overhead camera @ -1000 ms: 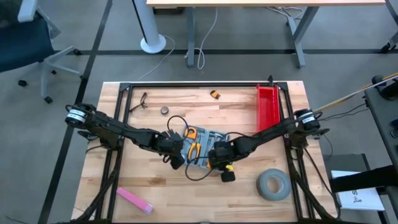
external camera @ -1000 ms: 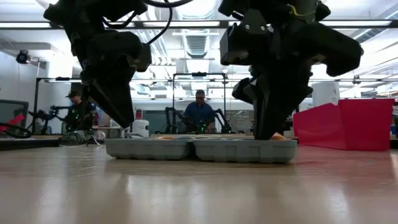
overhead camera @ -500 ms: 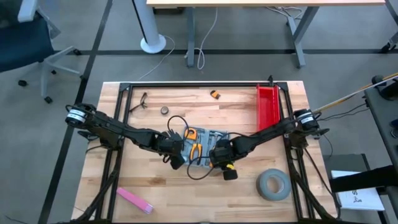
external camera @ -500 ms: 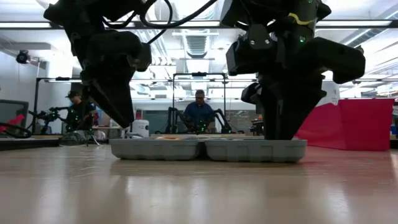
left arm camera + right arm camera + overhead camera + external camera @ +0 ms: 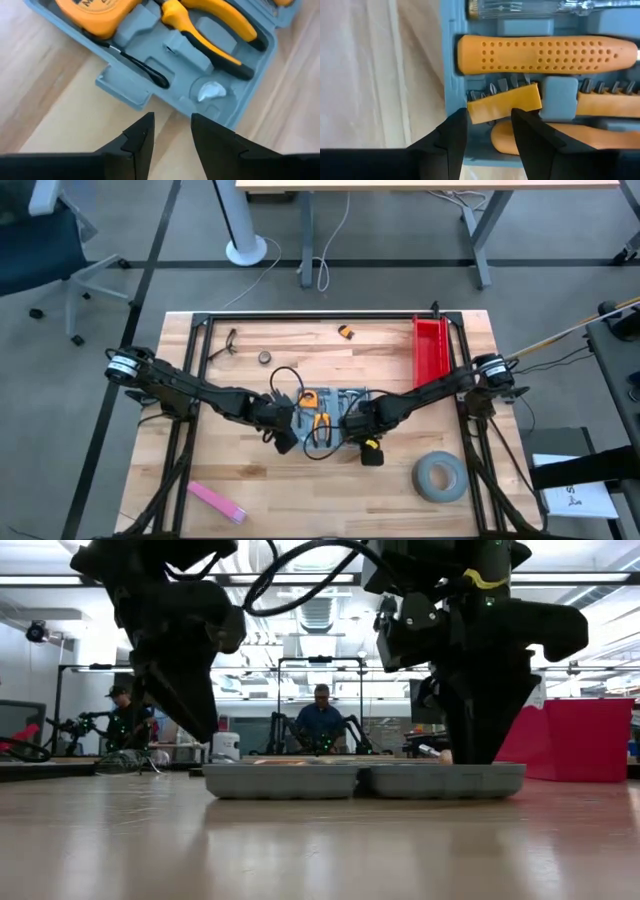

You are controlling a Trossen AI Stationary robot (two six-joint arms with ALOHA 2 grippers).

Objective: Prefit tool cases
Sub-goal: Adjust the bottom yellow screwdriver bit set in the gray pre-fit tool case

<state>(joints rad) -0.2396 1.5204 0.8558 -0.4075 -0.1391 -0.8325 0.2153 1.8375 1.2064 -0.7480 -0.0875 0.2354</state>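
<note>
The blue-grey tool case (image 5: 333,412) lies open and flat on the wooden table, both halves resting on their backs (image 5: 365,780). It holds a yellow tape measure (image 5: 95,15), yellow-handled pliers (image 5: 210,25) and orange-handled screwdrivers (image 5: 545,55). My left gripper (image 5: 172,135) hovers open over bare table just off the case's left half (image 5: 150,85). My right gripper (image 5: 489,130) is open and points down over the right half. Its fingers stand on either side of one end of a small orange piece (image 5: 505,107) lying across the bit row. My right gripper comes from above at the case's right half, by the orange piece (image 5: 485,112). Its fingertips (image 5: 480,752) reach down to the case's top. I cannot tell whether they touch the piece or the case.
A red bin (image 5: 432,350) stands at the far right and a grey tape roll (image 5: 440,477) at the near right. A pink strip (image 5: 217,502) lies near left, with small items (image 5: 265,357) toward the far edge. People sit beyond the table (image 5: 320,720).
My right gripper has opened and tipped more steeply downward. The open case has slid a little toward the table's right edge, staying flat on the table.
</note>
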